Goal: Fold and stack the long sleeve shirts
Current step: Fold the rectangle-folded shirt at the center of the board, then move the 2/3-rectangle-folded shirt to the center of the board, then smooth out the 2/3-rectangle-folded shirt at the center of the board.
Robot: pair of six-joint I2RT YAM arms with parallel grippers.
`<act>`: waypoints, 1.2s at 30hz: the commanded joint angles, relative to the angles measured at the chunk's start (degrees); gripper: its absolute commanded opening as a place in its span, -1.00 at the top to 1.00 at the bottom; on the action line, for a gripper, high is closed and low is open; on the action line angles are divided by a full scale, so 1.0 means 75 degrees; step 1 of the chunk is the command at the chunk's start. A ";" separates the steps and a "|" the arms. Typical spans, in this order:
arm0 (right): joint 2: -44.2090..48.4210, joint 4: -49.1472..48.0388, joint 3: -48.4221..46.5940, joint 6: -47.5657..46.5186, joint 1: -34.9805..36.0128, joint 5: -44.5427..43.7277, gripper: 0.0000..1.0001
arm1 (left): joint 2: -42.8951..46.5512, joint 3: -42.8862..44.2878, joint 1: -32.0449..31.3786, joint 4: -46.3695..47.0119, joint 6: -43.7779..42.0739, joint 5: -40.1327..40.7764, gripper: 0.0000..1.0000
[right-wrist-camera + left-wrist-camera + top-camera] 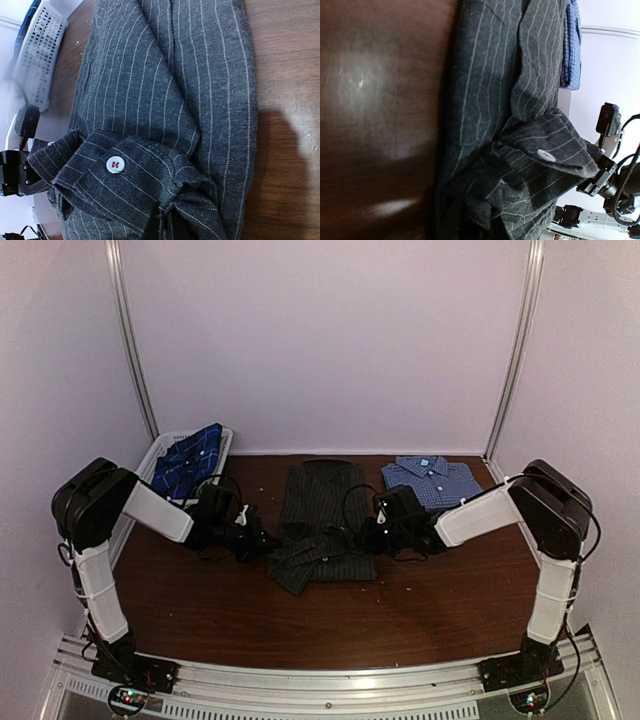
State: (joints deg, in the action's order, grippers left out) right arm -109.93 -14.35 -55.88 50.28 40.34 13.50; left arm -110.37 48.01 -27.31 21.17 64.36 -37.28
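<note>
Left hand (267, 540), right hand (363, 535), each clenched on bunched pinstriped shirt (320, 495); checked shirt (432, 480) folded behind

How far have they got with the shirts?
One looks done: the check shirt lies folded at the back right. In hand: the pinstripe shirt in the middle, its near end bunched and pinched by the left hand and right hand, mid-fold. Left: the plaid shirt sits in the basket, and nothing is stacked yet.
</note>
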 commanded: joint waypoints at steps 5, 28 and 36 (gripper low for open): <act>0.0605 -0.0377 0.1132 0.0343 0.0920 -0.0049 1.00 | 0.1034 -0.1562 -0.0461 0.0429 -0.0079 0.0129 1.00; 0.1837 0.0175 0.1376 0.0379 0.1272 -0.0749 0.75 | 0.1942 -0.1280 -0.0841 -0.0747 -0.0950 0.0344 0.92; 0.2261 0.0712 0.1218 0.0084 0.1196 -0.1034 -0.17 | 0.2246 -0.0987 -0.0653 -0.1134 -0.1283 0.0525 -0.12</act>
State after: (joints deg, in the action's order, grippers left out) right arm -96.07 -11.51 -45.06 52.51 49.69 8.51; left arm -95.24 38.17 -33.19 14.09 57.45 -34.63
